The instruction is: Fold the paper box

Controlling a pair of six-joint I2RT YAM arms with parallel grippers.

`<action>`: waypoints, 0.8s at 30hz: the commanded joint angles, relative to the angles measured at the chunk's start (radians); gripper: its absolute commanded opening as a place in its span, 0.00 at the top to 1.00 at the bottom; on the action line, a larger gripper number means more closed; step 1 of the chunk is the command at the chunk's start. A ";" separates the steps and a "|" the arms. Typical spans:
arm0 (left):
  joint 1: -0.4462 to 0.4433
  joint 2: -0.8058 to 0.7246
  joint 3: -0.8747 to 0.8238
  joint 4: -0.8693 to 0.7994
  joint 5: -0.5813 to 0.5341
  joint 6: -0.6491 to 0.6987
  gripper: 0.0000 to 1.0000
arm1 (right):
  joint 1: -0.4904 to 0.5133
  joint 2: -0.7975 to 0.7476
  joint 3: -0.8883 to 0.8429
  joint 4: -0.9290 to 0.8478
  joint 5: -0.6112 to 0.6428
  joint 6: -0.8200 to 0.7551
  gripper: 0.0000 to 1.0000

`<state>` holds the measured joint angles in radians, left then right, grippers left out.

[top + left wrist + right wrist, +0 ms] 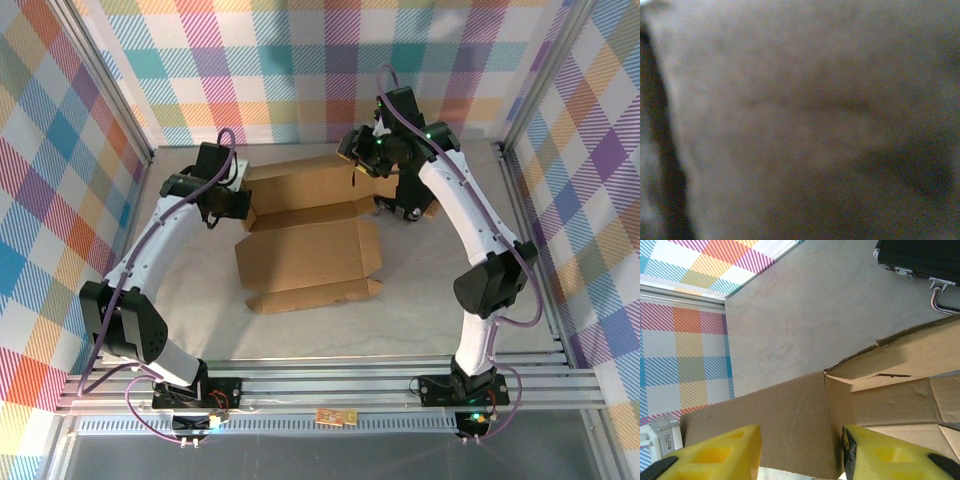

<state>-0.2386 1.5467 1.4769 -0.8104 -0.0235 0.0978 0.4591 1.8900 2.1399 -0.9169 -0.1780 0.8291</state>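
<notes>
We see the grey table [420, 300] carrying the paper box [305, 255], spread mostly flat between the left gripper [232, 205] and the right gripper [800, 460]. Just beyond the right gripper, a black case [920, 255] sits on the table too.

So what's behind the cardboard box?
Beyond the paper box, a black case with a metal handle sits on the grey table. Most of the case is cut off, and the box covers whatever lies under it.

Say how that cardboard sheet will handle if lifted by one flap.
Probably light: the paper box is thin cardboard. Likely to hinge at its creases, like the raised flap inside the right pincer. Flat, unlikely to roll.
</notes>
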 commanded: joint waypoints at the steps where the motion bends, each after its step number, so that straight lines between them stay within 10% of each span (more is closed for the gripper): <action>1: 0.012 0.018 0.048 0.011 0.052 -0.013 1.00 | 0.001 0.014 0.032 0.019 -0.034 0.038 0.58; 9: 0.015 0.048 0.070 0.024 0.120 -0.050 1.00 | -0.026 0.003 0.030 0.084 -0.038 0.126 1.00; 13: 0.019 0.058 0.083 0.019 0.140 -0.065 1.00 | -0.046 -0.009 0.033 0.124 -0.055 0.179 1.00; 18: 0.031 0.071 0.117 -0.012 0.149 -0.086 1.00 | -0.083 -0.062 0.034 0.112 -0.049 0.166 0.47; 24: 0.047 0.094 0.182 -0.083 0.180 -0.122 1.00 | -0.144 -0.287 -0.231 0.208 0.014 0.033 0.39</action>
<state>-0.2039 1.6272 1.6093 -0.8467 0.1104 0.0128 0.3359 1.7329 1.9980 -0.7773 -0.1932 0.9417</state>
